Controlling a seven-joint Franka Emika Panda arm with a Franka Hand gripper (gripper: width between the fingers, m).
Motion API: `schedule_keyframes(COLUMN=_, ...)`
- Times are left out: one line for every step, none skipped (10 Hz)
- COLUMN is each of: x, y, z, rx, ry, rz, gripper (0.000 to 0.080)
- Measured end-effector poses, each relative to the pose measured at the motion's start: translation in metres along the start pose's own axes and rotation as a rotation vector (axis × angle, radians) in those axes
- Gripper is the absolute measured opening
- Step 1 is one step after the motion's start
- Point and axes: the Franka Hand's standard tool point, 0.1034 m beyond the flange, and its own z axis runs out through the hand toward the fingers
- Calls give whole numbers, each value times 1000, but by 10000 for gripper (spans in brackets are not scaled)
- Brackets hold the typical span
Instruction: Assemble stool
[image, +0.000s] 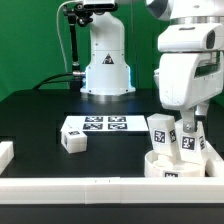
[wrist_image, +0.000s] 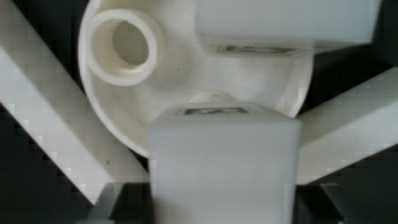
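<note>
Stool seat (image: 155, 165) lies flat on the dark surface (image: 40, 120), just behind the front border rail (image: 90, 190), with my arm's jaws down over it.

Through the wrist camera I see the jaws set narrow around an upright leg (wrist_image: 221, 165). Both pads look snug against its sides, and it stands over the seat's edge. The seat's round hole (wrist_image: 125, 45) shows beyond it. A second leg (image: 160, 134) stands close beside it at the seat. Well off to the exterior view's left of the seat, a loose leg (image: 72, 141) sits alone. The marker board (image: 96, 125) lies behind that, and the arm's white base (image: 107, 65) stands farthest back from the seat.
</note>
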Motion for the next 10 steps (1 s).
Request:
schedule_keyframes(x=0, y=0, z=0, rx=0, ry=0, rz=96, gripper=334)
schedule_keyframes(x=0, y=0, z=0, rx=0, ry=0, rz=159, gripper=334)
schedule_keyframes(x=0, y=0, z=0, rx=0, ry=0, rz=226, gripper=334)
schedule_keyframes(x=0, y=0, z=0, rx=0, ry=0, rz=304, gripper=335)
schedule_keyframes(x=2, y=-3, z=1, rx=1, ry=2, rz=387, gripper=335)
schedule_keyframes(x=5, y=-6, z=1, rx=0, ry=5, rz=507, gripper=335)
schedule_keyframes(x=7, y=-8, z=1, rx=0, ry=5, rz=596, gripper=335)
schedule_keyframes(x=8, y=-9, z=1, rx=0, ry=5, rz=733, gripper=335)
schedule_keyframes(x=8, y=-9, z=2, rx=-2, ry=10, rz=848, gripper=337)
schedule_keyframes(x=8, y=-9, z=2, rx=-4, ry=16, rz=929, gripper=337)
